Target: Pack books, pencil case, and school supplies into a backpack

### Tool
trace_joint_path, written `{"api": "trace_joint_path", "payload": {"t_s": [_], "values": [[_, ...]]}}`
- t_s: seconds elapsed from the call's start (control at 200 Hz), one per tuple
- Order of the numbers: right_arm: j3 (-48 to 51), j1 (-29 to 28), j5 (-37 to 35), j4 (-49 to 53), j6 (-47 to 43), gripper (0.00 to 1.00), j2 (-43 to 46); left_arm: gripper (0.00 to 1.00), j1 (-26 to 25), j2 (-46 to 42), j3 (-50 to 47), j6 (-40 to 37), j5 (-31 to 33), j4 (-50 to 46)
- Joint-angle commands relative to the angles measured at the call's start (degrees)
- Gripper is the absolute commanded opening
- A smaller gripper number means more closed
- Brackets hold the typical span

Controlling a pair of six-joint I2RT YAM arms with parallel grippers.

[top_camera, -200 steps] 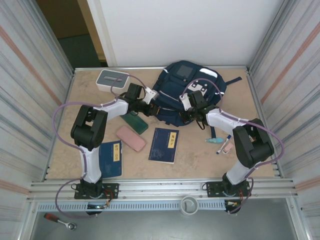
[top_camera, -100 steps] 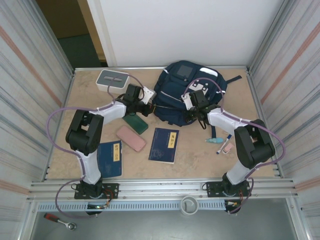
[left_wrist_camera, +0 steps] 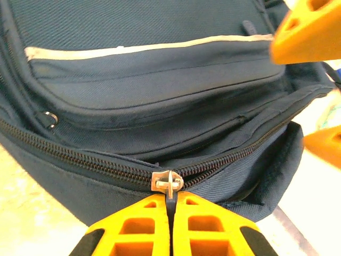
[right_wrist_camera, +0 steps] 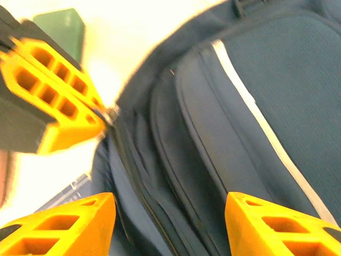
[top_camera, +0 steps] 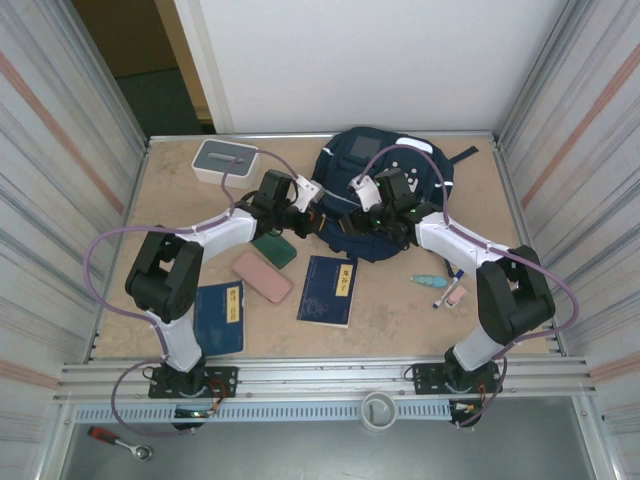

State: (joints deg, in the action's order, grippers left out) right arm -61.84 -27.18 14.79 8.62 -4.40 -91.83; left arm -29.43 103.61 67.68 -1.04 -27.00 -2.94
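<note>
White box (top_camera: 227,160) is parked back left, w/ the first book (top_camera: 220,318) laid flat near the front edge. Pink case (top_camera: 262,276) and green case (top_camera: 272,248) are set just beside each other, next over. Left gripper (left_wrist_camera: 170,200) is clamped tight on the zipper pull (left_wrist_camera: 168,181) along the backpack (top_camera: 345,165) front edge, approx mid-table. Second book (top_camera: 328,290) is laid flat nearer the front. Right gripper (right_wrist_camera: 170,224) is spread wide over the backpack fabric, nothing pinched. Teal marker (top_camera: 427,280) and white-and-blue pen (top_camera: 455,293) are left on the table (top_camera: 400,320), right side.
</note>
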Motion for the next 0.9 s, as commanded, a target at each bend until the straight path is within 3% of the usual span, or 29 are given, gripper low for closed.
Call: {"api": "trace_joint_path", "payload": {"t_s": [0.0,0.155,0.235,0.336,0.436,0.511,0.711,0.892], "values": [[-2.3,-0.9,3.5,-1.8,-2.0,0.58,-4.0,0.0,-0.5,-3.7,-0.2,1.3,-4.1,2.2],[-3.4,-1.5,5.2,-3.1,-2.1,0.57,-7.4,0.0,-0.5,-4.7,-0.5,1.4,-3.6,1.8],[-3.2,-1.5,3.7,-3.4,-1.9,0.52,-8.5,0.0,-0.4,-4.9,-0.7,1.1,-3.2,1.6],[-2.6,-0.9,0.4,-3.4,-2.0,0.37,-9.0,0.0,0.1,-5.2,-0.9,1.3,-3.2,1.9],[-1.8,-0.1,-2.8,-2.4,-2.7,0.09,-7.8,0.0,0.9,-5.7,-1.4,1.4,-2.0,1.9],[-0.5,0.6,-4.1,-1.9,-3.3,0.0,-5.7,0.0,2.1,-6.3,-1.7,1.6,1.2,1.1],[4.9,3.2,-1.7,-2.2,-3.0,0.0,1.1,0.0,5.6,-6.1,-1.9,1.9,14.7,-2.3],[6.7,3.3,-0.2,-2.3,-3.7,0.0,2.5,0.0,6.0,-3.6,1.3,2.5,19.3,-6.2]]}}
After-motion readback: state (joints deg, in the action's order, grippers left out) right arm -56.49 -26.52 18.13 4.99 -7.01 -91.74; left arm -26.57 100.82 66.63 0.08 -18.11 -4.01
